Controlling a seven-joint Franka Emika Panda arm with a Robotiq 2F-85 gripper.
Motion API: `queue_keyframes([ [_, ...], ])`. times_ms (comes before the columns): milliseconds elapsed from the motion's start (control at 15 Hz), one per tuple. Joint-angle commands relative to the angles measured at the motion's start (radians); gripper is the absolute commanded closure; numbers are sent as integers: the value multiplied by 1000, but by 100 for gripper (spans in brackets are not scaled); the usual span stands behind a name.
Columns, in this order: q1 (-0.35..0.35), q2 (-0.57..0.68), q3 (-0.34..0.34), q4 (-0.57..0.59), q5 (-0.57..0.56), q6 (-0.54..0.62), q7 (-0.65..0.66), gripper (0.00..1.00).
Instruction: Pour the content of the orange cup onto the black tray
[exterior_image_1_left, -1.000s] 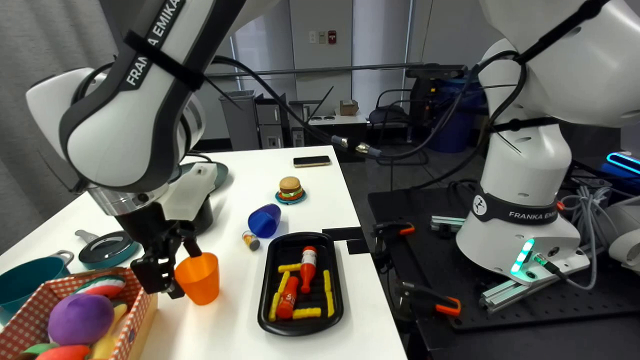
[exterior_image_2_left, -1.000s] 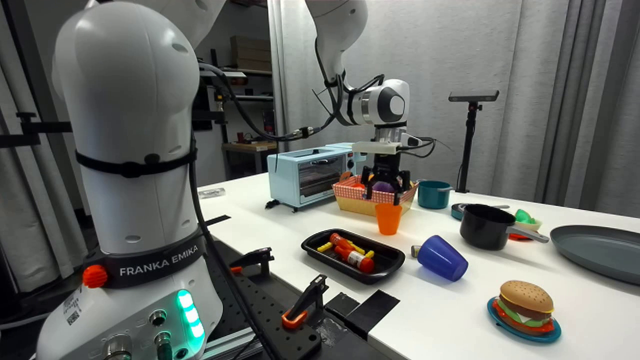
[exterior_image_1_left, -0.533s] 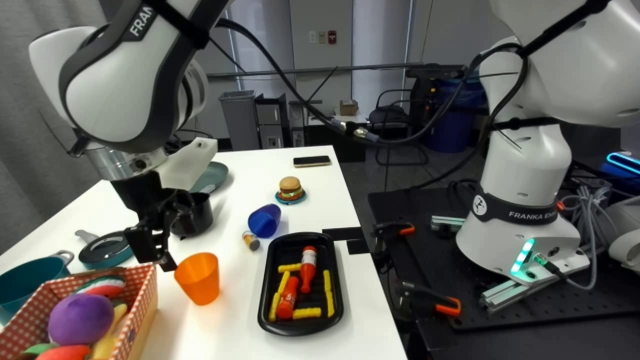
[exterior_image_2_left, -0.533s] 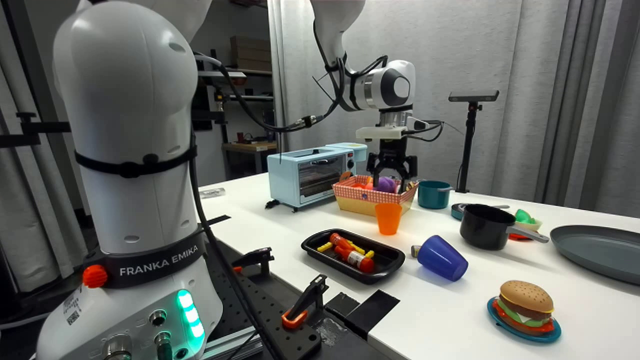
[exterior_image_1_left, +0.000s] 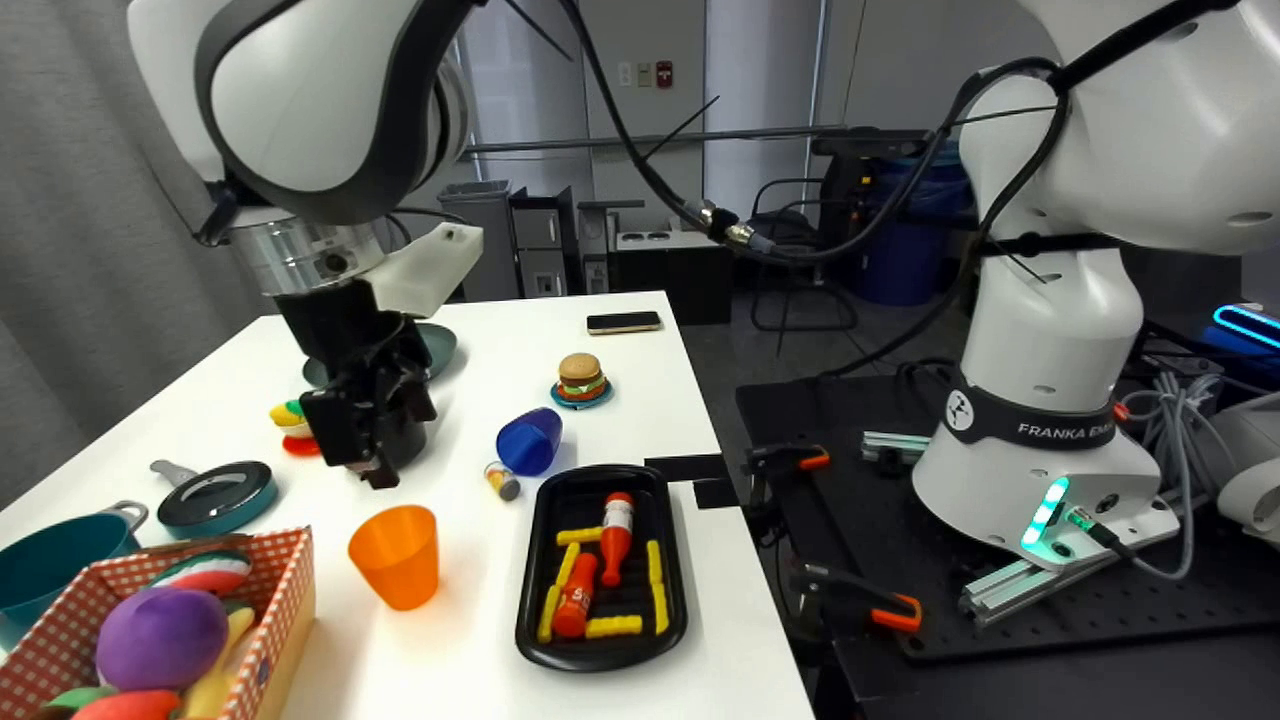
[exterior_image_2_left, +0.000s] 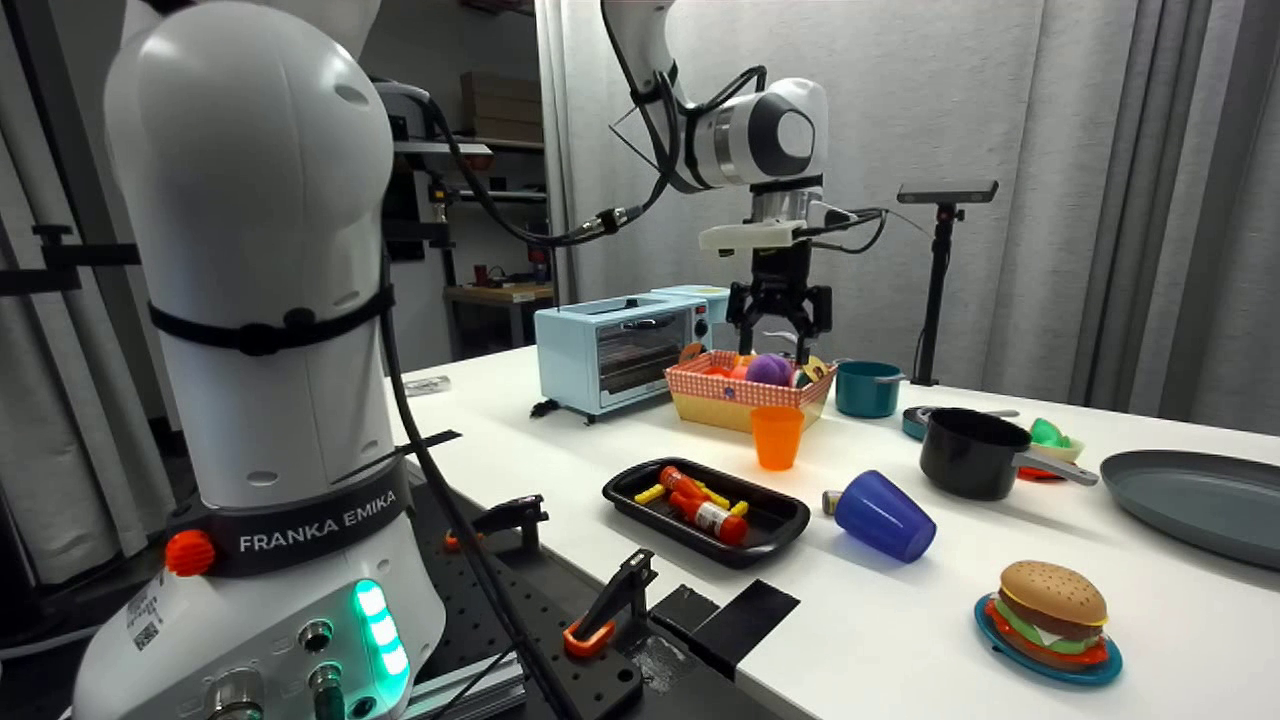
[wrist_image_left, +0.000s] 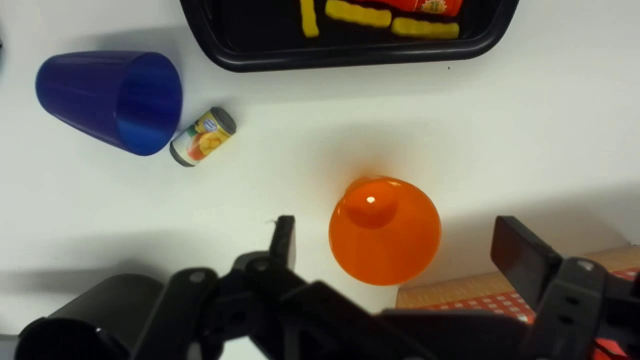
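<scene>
The orange cup (exterior_image_1_left: 396, 557) stands upright on the white table, and it also shows in an exterior view (exterior_image_2_left: 777, 438) in front of the basket. In the wrist view the cup (wrist_image_left: 385, 240) is seen from above, and nothing shows lying inside it. The black tray (exterior_image_1_left: 527, 600) lies beside the cup, and its near edge is at the top of the wrist view (wrist_image_left: 350, 61). It holds two red sauce bottles (exterior_image_1_left: 616, 535) and several yellow sticks (exterior_image_1_left: 613, 627). My gripper (wrist_image_left: 395, 227) is open and empty, up above the cup, its fingers apart from it (exterior_image_2_left: 774, 355).
A blue cup (exterior_image_2_left: 885, 516) lies on its side by a small can (wrist_image_left: 202, 136). A checked basket (exterior_image_2_left: 735, 408) of toy food stands close behind the orange cup. A black pot (exterior_image_2_left: 970, 455), a toy burger (exterior_image_2_left: 1050, 620) and a toaster oven (exterior_image_2_left: 630, 345) also stand on the table.
My gripper has risen from beside the orange cup's rim and, in an exterior view, shifted back toward the black pot. The cup and the tray have not moved.
</scene>
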Motion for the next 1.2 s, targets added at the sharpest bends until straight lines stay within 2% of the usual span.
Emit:
queue_keyframes([
  [0, -9, -142, -6, -132, 32, -3, 17, 0],
  [467, -8, -308, -8, -286, 63, -12, 38, 0],
  [1133, 0, -451, 8, -426, 76, -11, 89, 0],
])
